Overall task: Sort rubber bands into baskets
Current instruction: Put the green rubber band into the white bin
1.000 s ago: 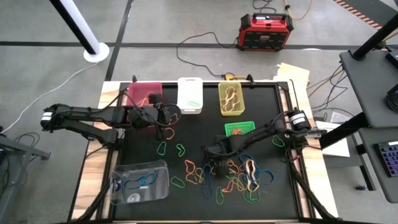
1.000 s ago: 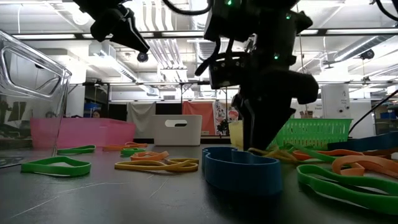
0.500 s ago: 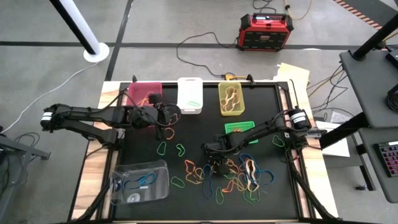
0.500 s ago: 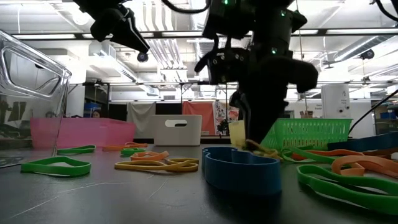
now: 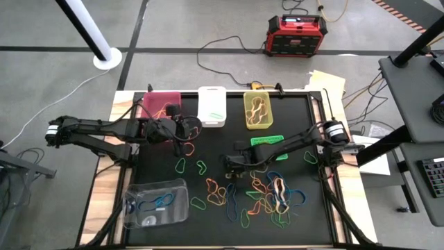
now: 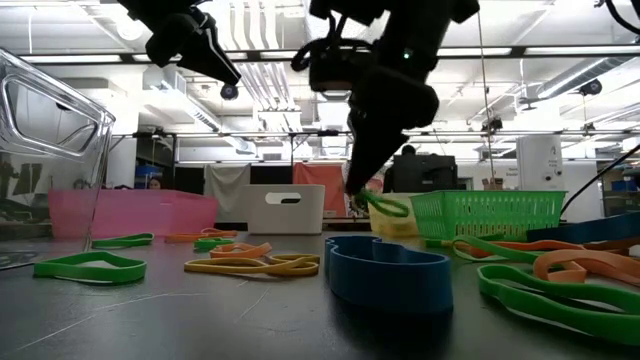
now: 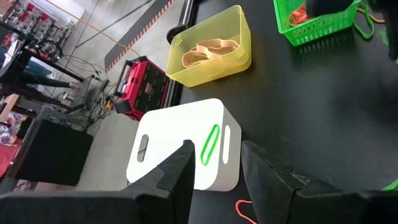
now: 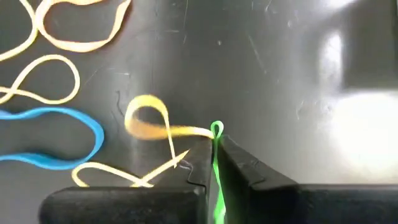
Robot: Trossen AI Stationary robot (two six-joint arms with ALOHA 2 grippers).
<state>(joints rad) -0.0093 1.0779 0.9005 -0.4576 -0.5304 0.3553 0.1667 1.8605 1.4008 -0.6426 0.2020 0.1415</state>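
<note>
Many rubber bands [image 5: 258,194] in orange, yellow, green and blue lie loose on the black table, right of centre. My right gripper [image 5: 231,167] hangs over the pile's far left edge, shut on a green rubber band [image 6: 388,206]. My left gripper [image 5: 189,129] stands open and empty in the air near the pink basket [image 5: 161,103] and the white basket [image 5: 211,105]. In the left wrist view it [image 7: 214,177] looks over the white basket [image 7: 186,149]. The yellow basket [image 5: 257,110], the green mesh basket [image 5: 267,142] and the clear basket [image 5: 156,203] stand on the table. My right gripper pinches the green band [image 8: 216,163] between its two fingers, which slant down from the table's right. A small loop of the band [image 8: 216,129] pokes out past the fingertips. The band hangs lifted clear of the table, its free part [image 6: 392,208] drooping beside the tips.
A blue band [image 6: 390,275] and green bands [image 6: 88,266] lie near the low camera. A red-black box [image 5: 293,36] and cables lie on the floor beyond the far edge. Bare black table shows between the baskets and the pile.
My right gripper has risen from the pile and shifted a little toward the table's left and far edges, tipping as it went. A green band that lay among the others now hangs from its fingertips, clear of the table. The left arm has kept still.
</note>
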